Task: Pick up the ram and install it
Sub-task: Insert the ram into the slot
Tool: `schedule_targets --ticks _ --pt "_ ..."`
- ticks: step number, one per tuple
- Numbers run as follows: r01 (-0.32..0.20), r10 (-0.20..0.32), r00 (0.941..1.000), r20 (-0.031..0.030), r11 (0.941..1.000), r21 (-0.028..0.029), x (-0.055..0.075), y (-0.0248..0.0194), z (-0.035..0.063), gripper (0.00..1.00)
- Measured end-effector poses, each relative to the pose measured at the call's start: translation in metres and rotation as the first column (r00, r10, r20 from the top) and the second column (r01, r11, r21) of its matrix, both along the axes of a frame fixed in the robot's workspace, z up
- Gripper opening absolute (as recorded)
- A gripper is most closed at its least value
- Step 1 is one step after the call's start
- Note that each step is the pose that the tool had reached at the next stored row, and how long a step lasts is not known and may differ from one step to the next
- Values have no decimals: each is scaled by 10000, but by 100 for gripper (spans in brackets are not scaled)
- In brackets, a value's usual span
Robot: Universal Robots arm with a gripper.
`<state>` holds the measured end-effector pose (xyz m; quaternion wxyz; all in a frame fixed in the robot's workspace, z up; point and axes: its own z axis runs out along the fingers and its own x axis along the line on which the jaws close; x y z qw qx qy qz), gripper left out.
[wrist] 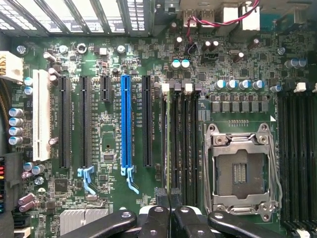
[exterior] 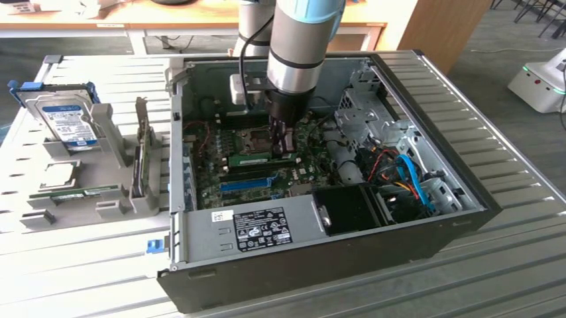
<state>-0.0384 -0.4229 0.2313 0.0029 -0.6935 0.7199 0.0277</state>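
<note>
1 ram [exterior: 262, 159] [wrist: 168, 144]: is standing edge-up in a motherboard slot between the blue slot [wrist: 127, 124] and the CPU socket [wrist: 240, 171], inside the open computer case [exterior: 309, 271].
1 gripper [exterior: 283, 142] [wrist: 169, 194]: fingers nearly together, is pinching the ram's top edge.

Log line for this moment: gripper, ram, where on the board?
gripper: shut on the ram | position: inside PC case, at memory slots beside empty CPU socket | seated: cannot tell

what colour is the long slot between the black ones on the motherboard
Bright blue. The slot shows best in the wrist view.
</note>
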Motion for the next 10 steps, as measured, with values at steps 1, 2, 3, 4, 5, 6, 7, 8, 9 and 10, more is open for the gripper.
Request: schedule_targets --ticks 1,2,3,4,5,6,7,8,9,10 --pt "1 -1 10000 0 10000 -1 0 0 -5 12" --pt "0 0 10000 -1 10000 -3 0 -1 -4 12" --pt "0 0 10000 -1 10000 -3 0 -1 -5 12" --pt "0 0 10000 -1 10000 -3 0 0 -5 12" --pt "1 -1 10000 -1 10000 -2 0 0 -5 12" --pt "1 -1 10000 -1 10000 -2 0 0 -5 12" --pt "0 0 10000 0 10000 -2 0 0 -5 12" --pt "-4 4 10000 0 10000 -1 0 0 -5 12" --pt "-10 10 10000 0 10000 -2 0 0 -5 12" --pt "-18 18 10000 0 10000 -1 0 0 -5 12"
